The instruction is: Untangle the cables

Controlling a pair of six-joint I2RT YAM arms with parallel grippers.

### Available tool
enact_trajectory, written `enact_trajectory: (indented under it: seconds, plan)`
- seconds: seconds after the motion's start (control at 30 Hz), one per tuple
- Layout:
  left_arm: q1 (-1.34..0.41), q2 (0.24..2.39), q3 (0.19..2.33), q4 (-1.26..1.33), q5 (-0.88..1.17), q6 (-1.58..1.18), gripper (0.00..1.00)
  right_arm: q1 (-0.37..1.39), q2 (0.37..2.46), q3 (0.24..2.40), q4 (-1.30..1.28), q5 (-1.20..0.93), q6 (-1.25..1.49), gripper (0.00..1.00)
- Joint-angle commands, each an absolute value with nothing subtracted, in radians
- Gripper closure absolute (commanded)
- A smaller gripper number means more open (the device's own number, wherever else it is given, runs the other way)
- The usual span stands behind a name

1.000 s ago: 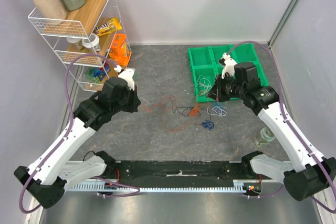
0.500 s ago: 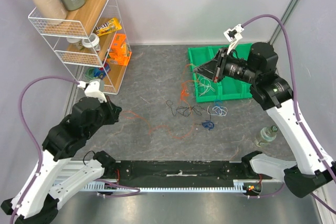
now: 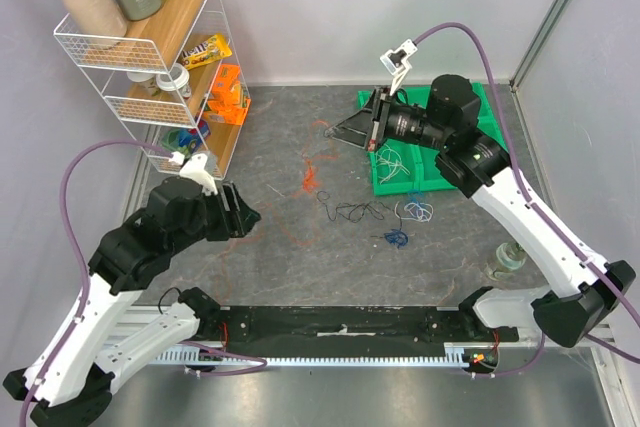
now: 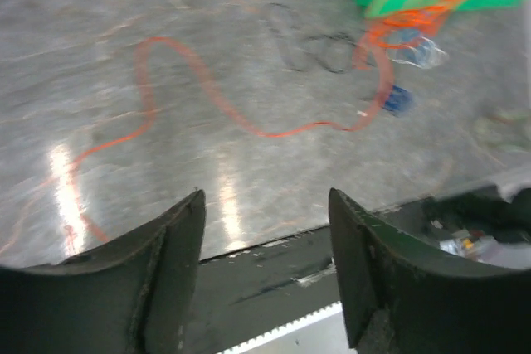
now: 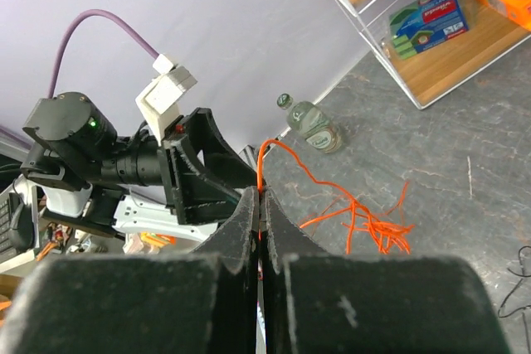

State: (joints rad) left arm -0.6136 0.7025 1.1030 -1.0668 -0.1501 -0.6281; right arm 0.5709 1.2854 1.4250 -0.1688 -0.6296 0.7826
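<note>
Between the closed right fingers (image 5: 239,234) an orange cable (image 5: 373,230) is pinched; the left fingers (image 4: 174,271) hang open off to the side.

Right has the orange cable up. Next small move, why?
Probably move the left gripper right, toward the hanging orange cable: the right gripper is shut on the orange cable, the left gripper stands open, and orange slack lies on the table near the black cable.

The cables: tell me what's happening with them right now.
The right gripper is shut on the orange cable, holding part of it up while the rest trails on the table. The left gripper is open and empty, high over the table. The black cable, blue cable and white cable lie near the green bin.
</note>
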Motion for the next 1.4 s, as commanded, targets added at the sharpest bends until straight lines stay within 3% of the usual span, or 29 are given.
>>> enact_trajectory:
  seconds: [0.0,0.17,0.37,0.83,0.93,1.1,1.17,1.37]
  plan:
    - [-0.615,0.712,1.102,-0.785,0.229,-0.531,0.37,0.601,1.299,1.485,-0.115,-0.580,0.827,1.00]
    - [-0.615,0.756,0.973,-0.531,0.420,-0.603,0.28,0.621,1.312,1.503,-0.109,-0.520,0.865,1.00]
    - [-0.624,0.788,0.916,-0.419,0.289,-0.559,0.28,0.627,1.324,1.522,-0.095,-0.505,0.897,1.00]
    - [-0.627,0.962,0.871,-0.232,0.311,-0.471,0.30,0.638,1.341,1.560,-0.098,-0.503,0.903,1.00]
    - [-0.626,0.985,0.867,-0.229,0.305,-0.462,0.40,0.640,1.342,1.566,-0.097,-0.499,0.902,1.00]
    - [-0.627,0.971,0.838,-0.311,0.269,-0.482,0.86,0.640,1.325,1.588,-0.127,-0.414,0.865,1.00]
    - [-0.627,0.936,0.812,-0.363,0.232,-0.483,0.95,0.640,1.319,1.629,-0.182,-0.333,0.824,1.00]
    - [-0.626,0.769,0.726,-0.477,0.117,-0.531,0.98,0.632,1.338,1.840,-0.437,0.059,0.665,1.00]
